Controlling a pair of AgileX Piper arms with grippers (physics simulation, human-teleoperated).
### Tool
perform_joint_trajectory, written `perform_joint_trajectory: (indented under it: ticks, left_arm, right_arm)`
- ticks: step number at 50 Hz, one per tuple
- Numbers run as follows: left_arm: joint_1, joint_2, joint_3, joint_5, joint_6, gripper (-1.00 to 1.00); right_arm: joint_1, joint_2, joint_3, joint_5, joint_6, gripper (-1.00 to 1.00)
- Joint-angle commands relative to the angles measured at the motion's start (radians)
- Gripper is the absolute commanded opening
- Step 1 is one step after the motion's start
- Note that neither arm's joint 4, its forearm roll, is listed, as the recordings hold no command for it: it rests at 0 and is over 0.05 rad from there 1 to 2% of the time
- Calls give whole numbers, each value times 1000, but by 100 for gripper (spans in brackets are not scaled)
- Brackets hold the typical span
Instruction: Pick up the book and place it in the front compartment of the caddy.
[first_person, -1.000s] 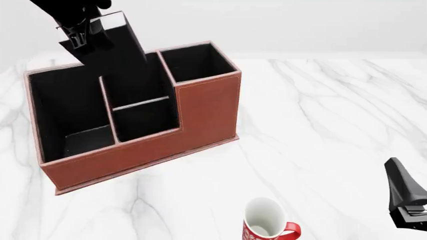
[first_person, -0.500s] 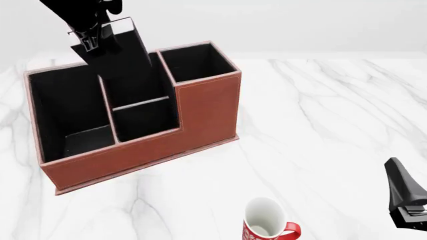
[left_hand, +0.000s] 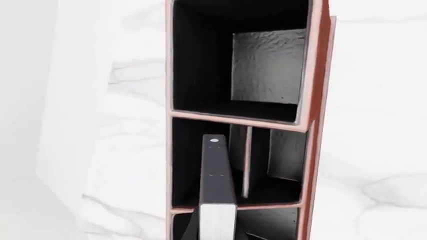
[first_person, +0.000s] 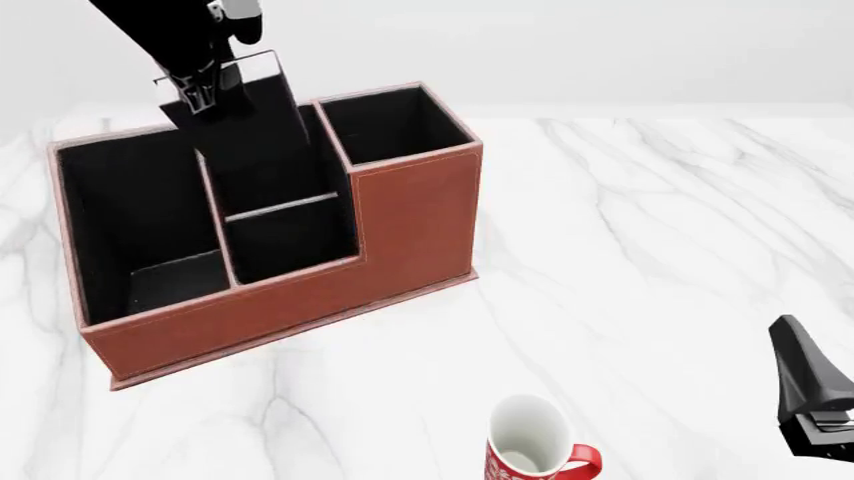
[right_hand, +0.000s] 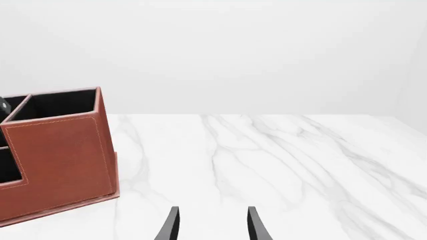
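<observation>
A white marble bench (first_person: 641, 250) under a plain pale backdrop carries the caddy (first_person: 414, 225) and, nearer the camera, a red-and-white mug (first_person: 534, 450).

The left gripper (first_person: 200, 85) holds the book (first_person: 254, 110) on edge, its jaws closed on the book's upper end. Over the last second the book has travelled a little to the right and dropped lower: its top edge now sits closer to the caddy's rim, and its lower part hangs below the jaws, inside or just behind the middle section of the caddy. The left wrist view looks straight down past the jaws: the book (left_hand: 217, 180) stands with its white page edge uppermost, directly beneath the jaws, over the divided middle cells, with the thin partition just beside it.

That descent looks like the start of insertion, but the cell below the jaws seems to be the rear middle one, not the lower front compartment nearer the camera. Which side of the partition the book's bottom edge is on cannot be told for certain. If the front cell is the goal, a shift toward the camera would be needed before release.

The right gripper (right_hand: 210, 225) rests low over bare bench, well apart from everything, its jaws parted and empty, unchanged across the second.
</observation>
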Motion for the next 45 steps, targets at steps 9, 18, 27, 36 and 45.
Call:
perform_joint_trajectory:
  ticks: [9, 18, 27, 36, 45]
  left_arm:
    - [16, 33, -8, 0, 23, -100]
    - [14, 71, -21, -1, -1, -100]
    - [15, 104, -35, -1, -9, -100]
    - [13, 150, -48, -6, -21, -100]
    - [12, 192, -67, -4, -38, -100]
  right_arm:
    - [0, 1, 0, -2, 1, 100]
    - [0, 1, 0, -2, 1, 100]
    - [0, 1, 0, -2, 1, 100]
    - [0, 1, 0, -2, 1, 100]
    - [0, 1, 0, -2, 1, 100]
